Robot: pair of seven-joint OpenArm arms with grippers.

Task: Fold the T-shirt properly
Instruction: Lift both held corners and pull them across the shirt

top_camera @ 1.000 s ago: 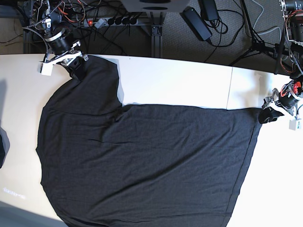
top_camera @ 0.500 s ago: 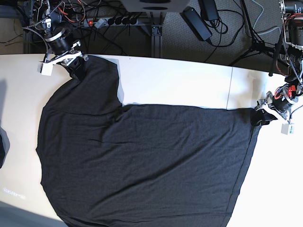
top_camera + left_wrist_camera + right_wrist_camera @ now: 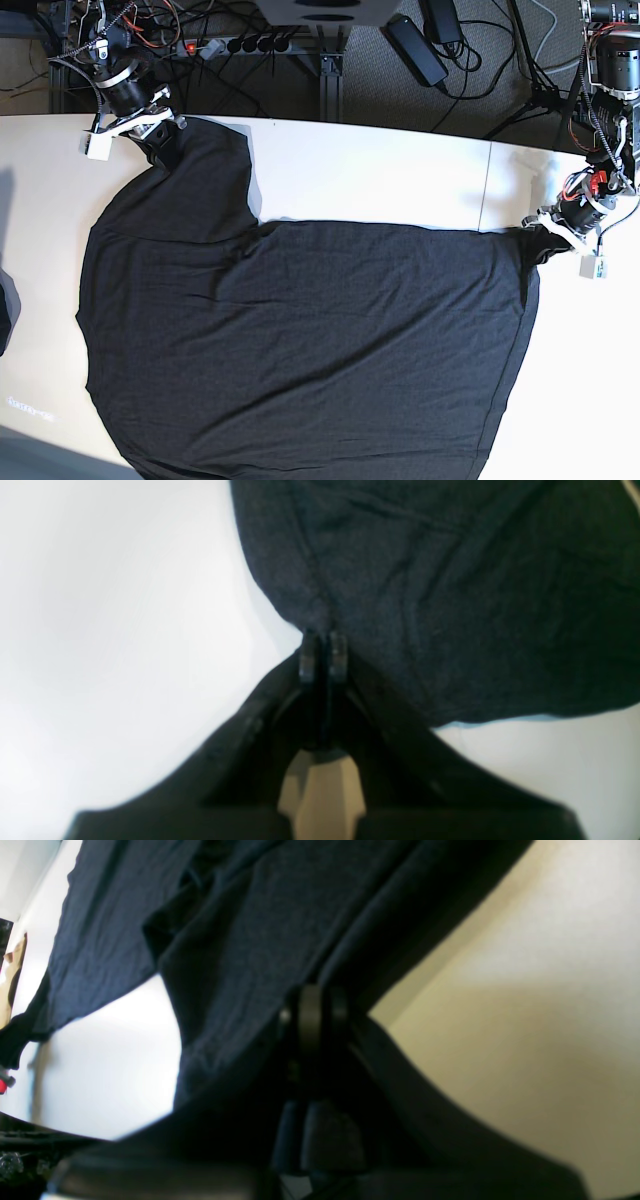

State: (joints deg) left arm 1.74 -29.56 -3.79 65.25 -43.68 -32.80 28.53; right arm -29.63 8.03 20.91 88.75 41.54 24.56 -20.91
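Observation:
The black T-shirt (image 3: 300, 340) lies spread flat, plain side up, over most of the white table (image 3: 380, 170). My left gripper (image 3: 543, 243) is at the shirt's right corner, shut on the fabric; in the left wrist view its fingertips (image 3: 322, 652) pinch the T-shirt (image 3: 450, 580) at its edge. My right gripper (image 3: 163, 143) is at the far left corner, shut on the shirt's sleeve end; in the right wrist view it (image 3: 312, 1012) grips the dark cloth (image 3: 250, 940), which hangs in folds above the table.
Cables, a power strip (image 3: 215, 45) and a stand lie on the floor behind the table's far edge. A seam in the tabletop (image 3: 486, 185) runs near the right side. Bare table lies between the sleeve and the shirt's right corner.
My left gripper has moved left to the shirt's right corner and shut on that edge. The right gripper has stayed put.

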